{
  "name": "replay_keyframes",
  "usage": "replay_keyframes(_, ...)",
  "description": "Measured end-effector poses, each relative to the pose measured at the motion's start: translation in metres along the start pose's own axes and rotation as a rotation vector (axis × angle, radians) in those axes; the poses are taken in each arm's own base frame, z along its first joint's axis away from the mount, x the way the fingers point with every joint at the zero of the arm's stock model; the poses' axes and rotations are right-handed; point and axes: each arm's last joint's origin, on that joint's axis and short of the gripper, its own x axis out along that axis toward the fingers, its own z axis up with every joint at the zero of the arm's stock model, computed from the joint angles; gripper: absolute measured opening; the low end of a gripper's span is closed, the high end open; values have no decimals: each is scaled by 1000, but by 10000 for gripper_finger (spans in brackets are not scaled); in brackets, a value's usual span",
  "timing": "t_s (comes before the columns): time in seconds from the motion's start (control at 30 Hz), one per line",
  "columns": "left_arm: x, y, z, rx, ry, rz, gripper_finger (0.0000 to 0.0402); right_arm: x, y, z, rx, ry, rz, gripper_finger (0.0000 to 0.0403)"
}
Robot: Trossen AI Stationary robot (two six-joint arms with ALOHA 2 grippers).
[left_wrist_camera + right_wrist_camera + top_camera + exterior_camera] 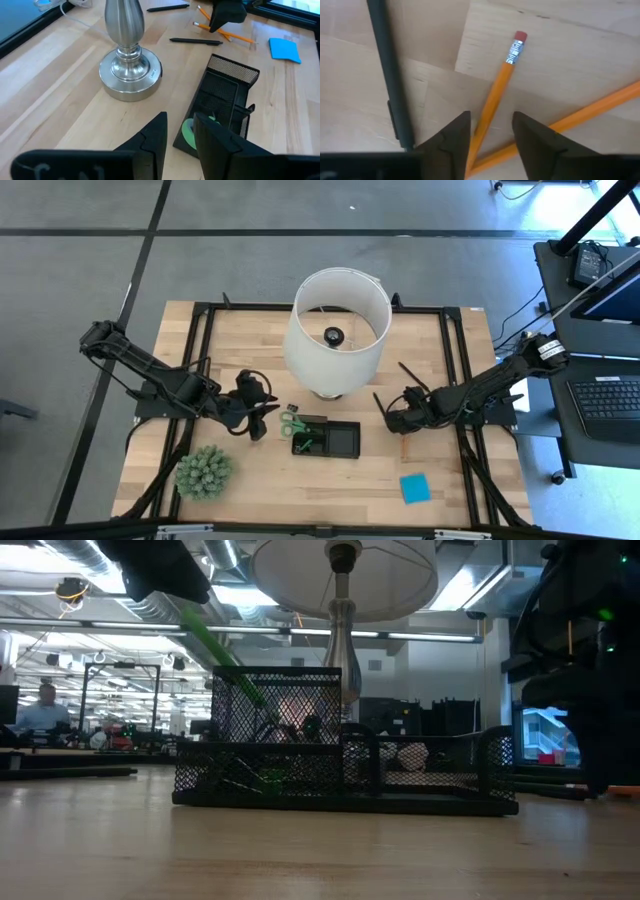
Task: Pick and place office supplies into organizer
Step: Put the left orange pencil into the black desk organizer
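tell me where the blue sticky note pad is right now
In the high view the blue sticky note pad lies flat on the table's front right part, right of the black organizer and nearer the front edge than the right tool.

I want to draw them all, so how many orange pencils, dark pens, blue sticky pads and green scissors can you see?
Orange pencils: 2
Dark pens: 2
Blue sticky pad: 1
Green scissors: 1
Total: 6
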Motion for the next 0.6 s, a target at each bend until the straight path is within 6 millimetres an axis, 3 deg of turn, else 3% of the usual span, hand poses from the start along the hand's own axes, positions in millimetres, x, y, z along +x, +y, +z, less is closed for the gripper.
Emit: replay_keyframes(0.6,0,0,0,0,-2,2,88,1,-1,1,10,-1,-10,71)
